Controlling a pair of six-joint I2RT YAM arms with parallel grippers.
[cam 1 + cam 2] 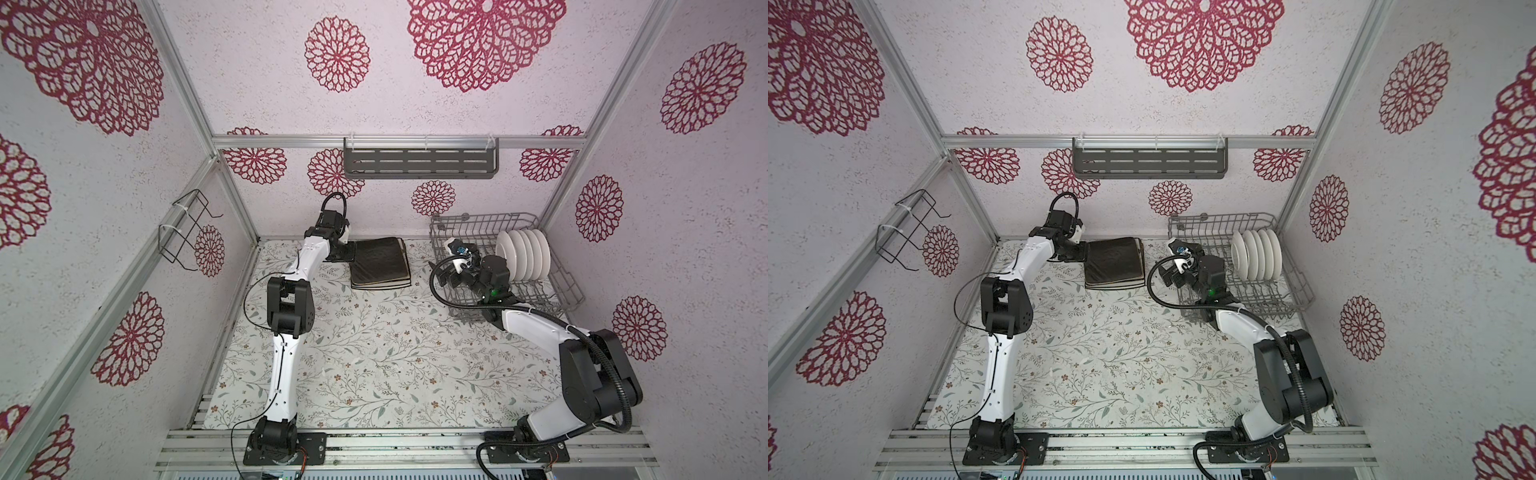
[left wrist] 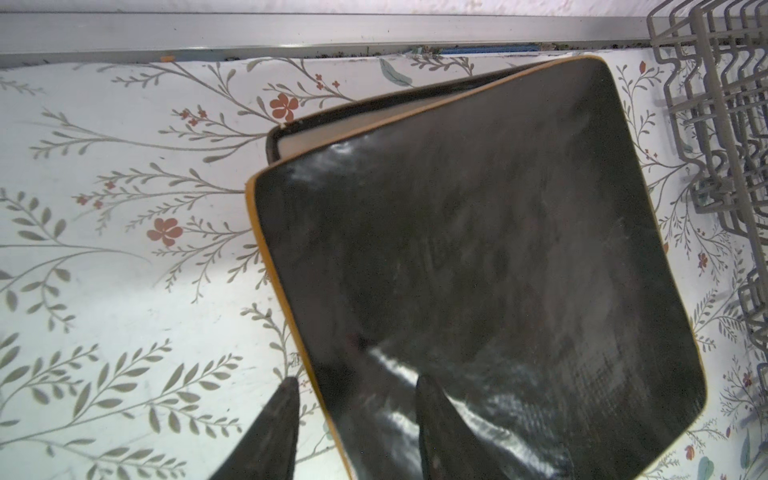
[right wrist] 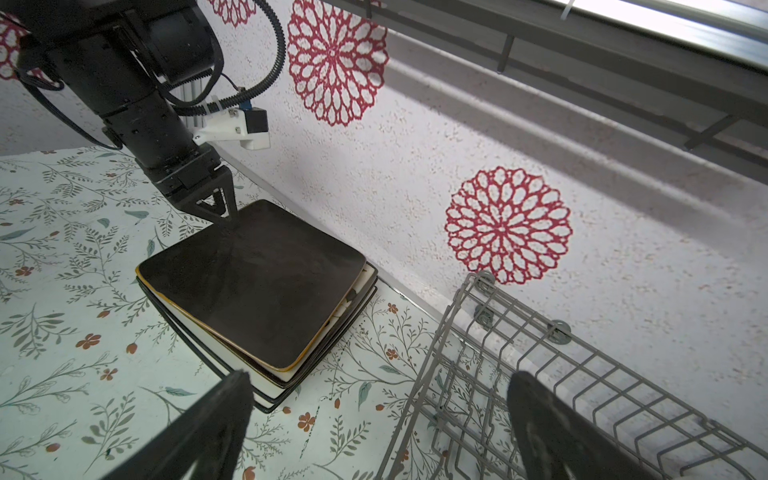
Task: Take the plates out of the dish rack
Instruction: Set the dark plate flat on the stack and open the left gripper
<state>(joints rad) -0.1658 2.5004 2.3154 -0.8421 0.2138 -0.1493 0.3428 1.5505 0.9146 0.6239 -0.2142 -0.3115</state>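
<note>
A stack of square plates point(image 1: 380, 262) already lies on the counter point(image 1: 374, 353) at the far middle, its top black plate point(image 3: 253, 282) slightly askew. The left fingers point(image 2: 282, 419) straddle that plate's left edge; I cannot tell whether they pinch it. Five round white plates point(image 1: 523, 259) stand upright at the far right of the dish rack point(image 1: 482, 218), not yet unloaded. The right fingers point(image 3: 208, 424) are spread wide and empty at the rack's left side.
</note>
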